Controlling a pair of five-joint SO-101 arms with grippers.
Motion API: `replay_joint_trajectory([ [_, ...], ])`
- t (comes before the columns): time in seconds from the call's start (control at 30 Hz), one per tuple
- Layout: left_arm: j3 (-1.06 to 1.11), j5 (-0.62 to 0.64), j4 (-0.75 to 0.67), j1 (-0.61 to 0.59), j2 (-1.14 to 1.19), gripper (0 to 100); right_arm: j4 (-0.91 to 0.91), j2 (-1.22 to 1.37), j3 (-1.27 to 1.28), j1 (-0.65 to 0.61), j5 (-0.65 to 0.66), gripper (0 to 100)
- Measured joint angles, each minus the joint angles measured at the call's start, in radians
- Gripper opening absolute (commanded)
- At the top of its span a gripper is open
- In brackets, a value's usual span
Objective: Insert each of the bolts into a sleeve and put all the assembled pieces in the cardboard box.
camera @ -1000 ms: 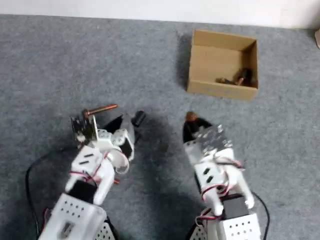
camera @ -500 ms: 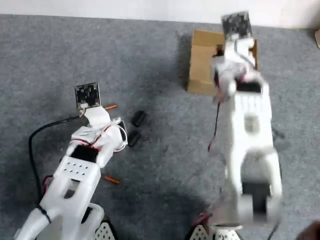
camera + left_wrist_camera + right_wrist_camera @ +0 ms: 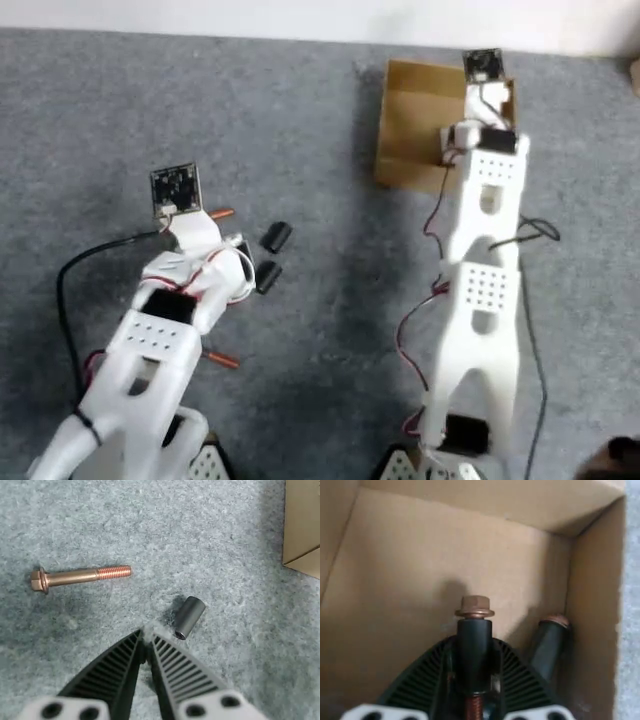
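Observation:
My right gripper (image 3: 474,642) is shut on an assembled piece, a black sleeve (image 3: 474,645) with a copper bolt head (image 3: 475,606) on top, held low inside the cardboard box (image 3: 410,115). A second assembled piece (image 3: 549,642) leans in the box corner. My left gripper (image 3: 146,632) is shut and holds nothing, just above the grey mat. A loose copper bolt (image 3: 80,576) lies a little beyond its tips, and a black sleeve (image 3: 189,617) lies close beside them. In the high view, two sleeves (image 3: 277,237) (image 3: 268,277) lie right of the left arm (image 3: 190,270).
Another copper bolt (image 3: 222,359) lies on the mat by the left arm's base. The right arm (image 3: 485,250) stretches long over the mat to the box. A box corner (image 3: 305,525) shows off to the side in the left wrist view. Cables trail near both bases.
The right arm swung from the near mat out over the box with the assembled piece and lowered it inside. The left arm shifted only a little over the bolt and sleeves, then held still.

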Motion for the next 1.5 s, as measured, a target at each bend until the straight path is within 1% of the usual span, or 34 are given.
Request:
replay_joint_trajectory([
  [0.07, 0.0, 0.0, 0.0, 0.0, 0.003, 1, 0.018, 0.025, -0.049, -0.005, 0.0, 5.7],
  [0.23, 0.0, 0.0, 0.0, 0.0, 0.003, 1, 0.077, 0.032, -0.081, -0.003, 0.0, 25.8],
  [0.3, 0.0, 0.0, 0.0, 0.002, 0.003, 1, 0.103, 0.031, -0.086, -0.005, -0.002, 30.2],
  [0.47, 0.0, 0.0, 0.0, 0.002, 0.003, 1, 0.19, -0.006, -0.094, -0.003, -0.002, 30.4],
  [0.63, 0.0, 0.0, 0.0, 0.0, 0.003, 1, 0.318, -0.132, -0.094, -0.006, -0.002, 30.4],
  [0.73, 0.0, 0.0, 0.0, 0.002, 0.003, 1, 0.408, -0.218, -0.094, -0.043, -0.002, 30.4],
  [0.87, 0.0, 0.0, 0.0, 0.0, 0.003, 1, 0.535, -0.359, -0.095, -0.13, -0.002, 30.4],
  [1.0, 0.0, 0.0, 0.0, 0.002, 0.003, 1, 0.548, -0.526, -0.1, -0.19, -0.003, 30.4],
  [1.23, 0.0, 0.0, 0.0, 0.002, 0.003, 1, 0.549, -0.916, -0.097, -0.192, -0.118, 30.4],
  [1.3, 0.0, 0.0, 0.0, -0.008, 0.003, 1, 0.549, -1.057, -0.04, -0.21, -0.127, 30.4],
  [1.37, 0.0, -0.002, 0.0, -0.046, 0.003, 1, 0.549, -1.201, 0.066, -0.249, -0.13, 30.4],
  [1.5, -0.048, 0.002, 0.005, -0.153, 0.003, 1, 0.549, -1.496, 0.4, -0.361, -0.13, 30.4],
])
